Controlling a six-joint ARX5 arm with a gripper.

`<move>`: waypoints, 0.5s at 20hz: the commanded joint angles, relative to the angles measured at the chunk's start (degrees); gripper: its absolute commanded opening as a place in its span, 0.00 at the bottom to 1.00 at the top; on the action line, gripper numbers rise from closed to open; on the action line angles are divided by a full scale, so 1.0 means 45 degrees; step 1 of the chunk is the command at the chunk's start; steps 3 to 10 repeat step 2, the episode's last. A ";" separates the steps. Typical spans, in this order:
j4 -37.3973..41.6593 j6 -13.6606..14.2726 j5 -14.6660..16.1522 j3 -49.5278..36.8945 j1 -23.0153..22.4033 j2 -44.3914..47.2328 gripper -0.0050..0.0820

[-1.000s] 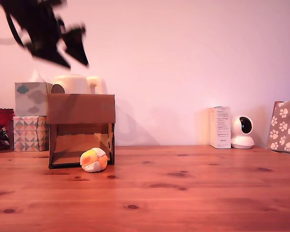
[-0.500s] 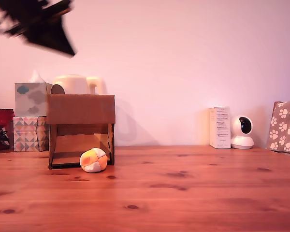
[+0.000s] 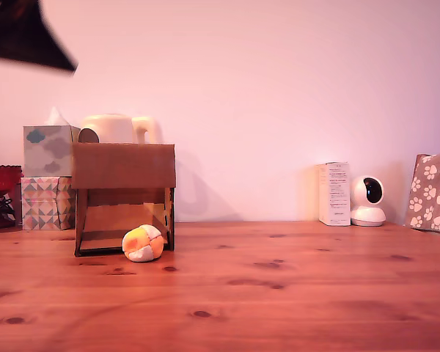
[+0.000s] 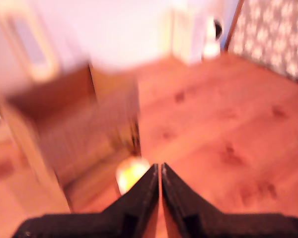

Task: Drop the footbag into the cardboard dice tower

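A: Nearest thing on the tabletop [image 3: 279, 308]?

B: Bare wood in front, then the footbag [image 3: 143, 243] — resting on the tabletop at the cut-out lower front of the cardboard dice tower [image 3: 124, 196], by the corner on the exterior view's right, touching or just beside it. Not inside the top.

A: Gripper?

B: Gripper [image 4: 161, 171] is high up, only a dark blurred wedge at the exterior view's upper left corner, well apart from the tower. Wrist view is motion-blurred, but the jaws sit pressed together tip to tip, nothing between them. The footbag shows just past the fingertips [image 4: 151, 176] in that view, down on the wood.

A: Behind the tower?

B: Two stacked tissue boxes [image 3: 48, 176] on the exterior view's left, a cream kettle [image 3: 117, 128] peeking over the tower top, a red dish [image 3: 0, 178] at the left edge. Far right — a white box [image 3: 334, 193], a small white camera [image 3: 368, 200] beside it, and a paw-print bag [image 3: 433, 191] at the edge. Plain wall [image 3: 279, 88] at the back.
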 commanded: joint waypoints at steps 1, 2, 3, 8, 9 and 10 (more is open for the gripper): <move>0.0126 -0.0131 0.0053 -0.0699 0.0126 -0.0690 0.03; 0.0175 -0.0228 0.0044 -0.1112 0.0185 -0.1112 0.03; 0.0175 -0.0228 0.0044 -0.1112 0.0185 -0.1112 0.03; 0.0175 -0.0228 0.0044 -0.1112 0.0185 -0.1112 0.03; 0.0175 -0.0228 0.0044 -0.1112 0.0185 -0.1112 0.03; 0.0175 -0.0228 0.0044 -0.1112 0.0185 -0.1112 0.03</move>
